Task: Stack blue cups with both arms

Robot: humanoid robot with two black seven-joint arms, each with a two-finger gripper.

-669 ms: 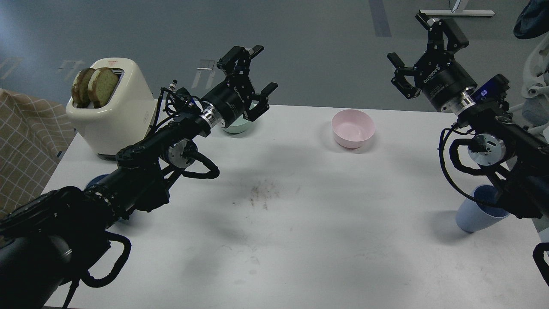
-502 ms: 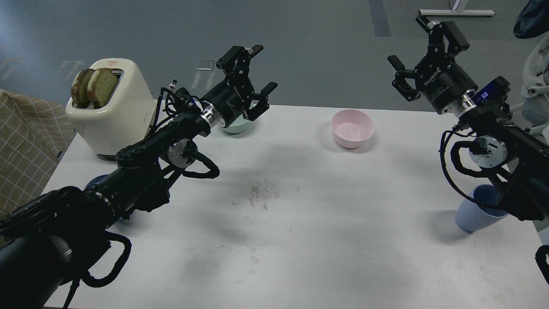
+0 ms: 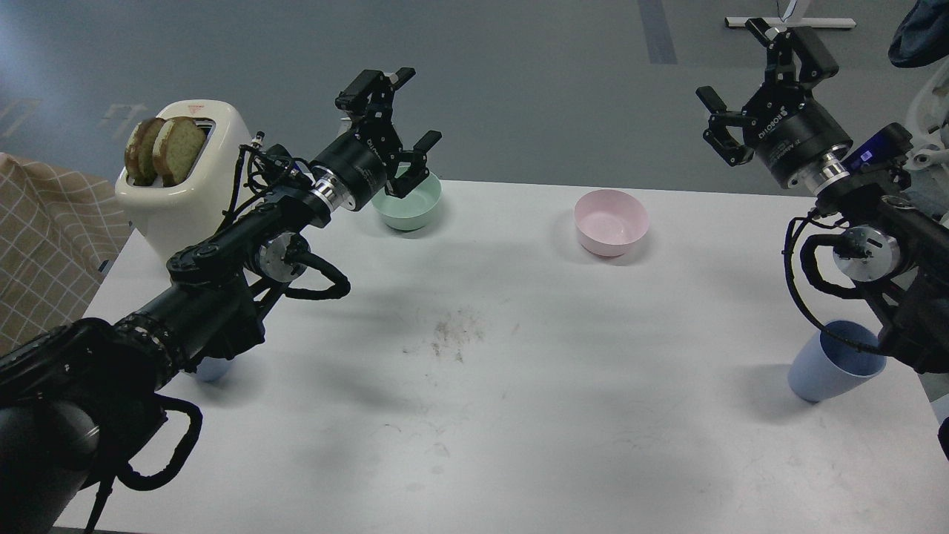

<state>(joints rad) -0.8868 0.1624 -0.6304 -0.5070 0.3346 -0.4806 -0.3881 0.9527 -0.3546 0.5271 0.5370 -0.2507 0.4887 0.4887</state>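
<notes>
One blue cup stands upright near the table's right edge, partly behind my right arm. The second blue cup is at the left, mostly hidden under my left arm; only its base shows. My left gripper is open and empty, raised above the mint-green bowl at the back. My right gripper is open and empty, held high past the table's back right, far above its cup.
A pink bowl sits at the back middle-right. A cream toaster with two bread slices stands at the back left. A checked cloth lies off the table's left edge. Crumbs mark the white table's middle.
</notes>
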